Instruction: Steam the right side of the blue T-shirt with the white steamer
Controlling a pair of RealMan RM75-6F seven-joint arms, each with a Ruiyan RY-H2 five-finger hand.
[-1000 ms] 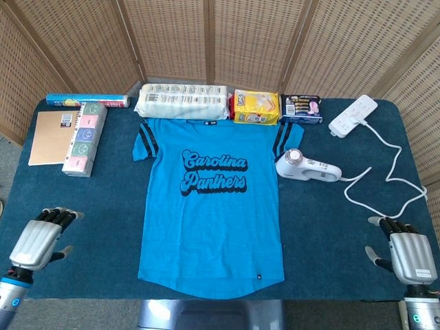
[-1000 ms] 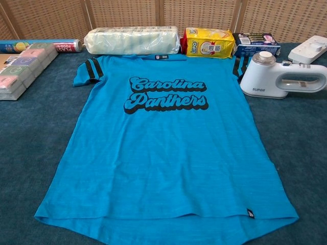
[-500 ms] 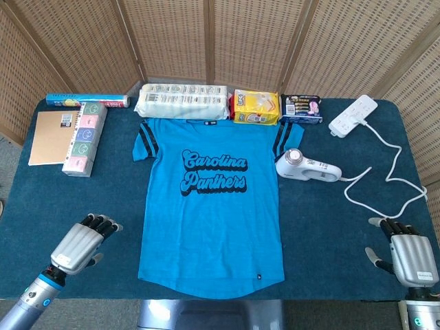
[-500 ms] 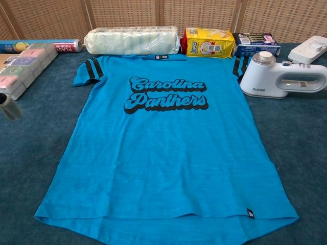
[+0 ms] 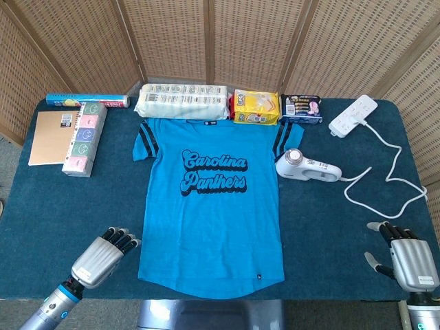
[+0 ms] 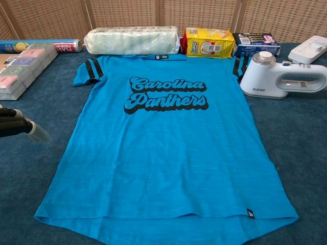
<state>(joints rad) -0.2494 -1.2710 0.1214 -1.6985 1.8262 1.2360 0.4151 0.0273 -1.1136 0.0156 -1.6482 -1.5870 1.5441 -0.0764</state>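
White steamer (image 5: pixel 306 167) rigid, likely weighty, cord trailing; grasp by looped handle. Blue T-shirt (image 5: pixel 211 205) limp, light. Left robot hand (image 5: pixel 103 256), right robot hand (image 5: pixel 407 260) both empty, fingers apart.

a folding screen of woven cane panels in dark wooden frames (image 5: pixel 227 41) stands behind the table, angled inward at both sides. the table is covered in dark blue carpet-like cloth (image 5: pixel 41 199). grey floor (image 5: pixel 10 155) shows at far left. even, bright light.
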